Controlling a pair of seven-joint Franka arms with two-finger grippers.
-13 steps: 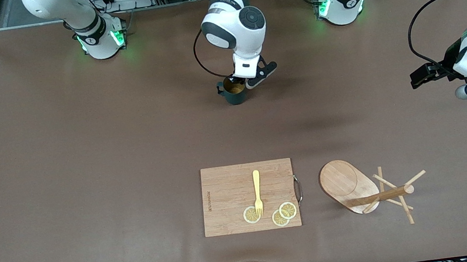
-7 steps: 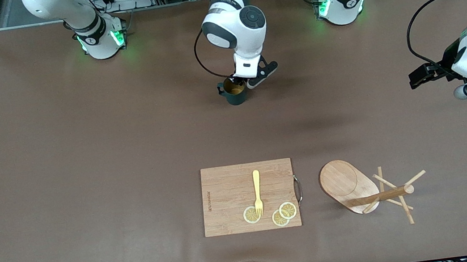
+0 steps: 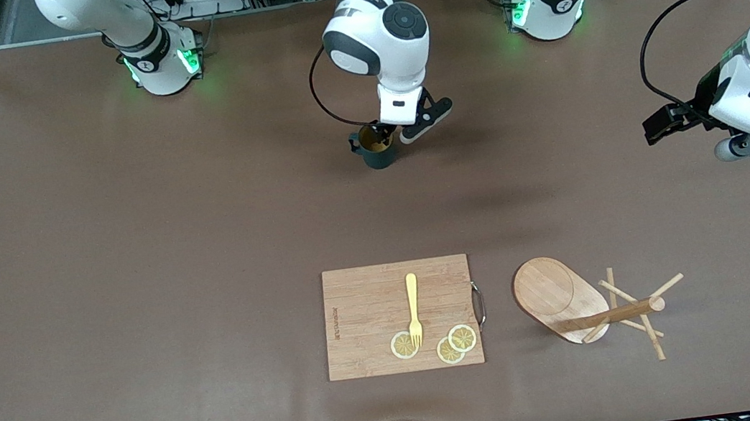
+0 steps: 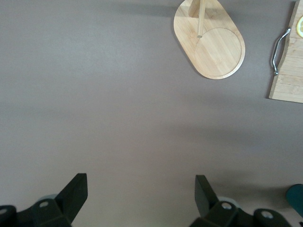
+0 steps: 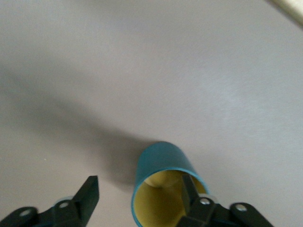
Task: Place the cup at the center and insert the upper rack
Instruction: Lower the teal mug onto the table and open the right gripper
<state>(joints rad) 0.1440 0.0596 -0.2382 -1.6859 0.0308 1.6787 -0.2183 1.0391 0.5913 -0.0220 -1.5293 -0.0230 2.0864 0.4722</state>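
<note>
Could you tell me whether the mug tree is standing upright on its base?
Yes, the mug tree stands upright on its base on the table beside the cutting board.

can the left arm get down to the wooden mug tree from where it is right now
Probably yes. The left end effector hangs open and empty over bare table, and the mug tree stands upright on its base with nothing on it; the cutting board sits apart beside it.

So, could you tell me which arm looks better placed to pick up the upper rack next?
Probably the left: its open gripper hangs over bare table, with the upper rack toward its end, while the right gripper is at the cup.
</note>
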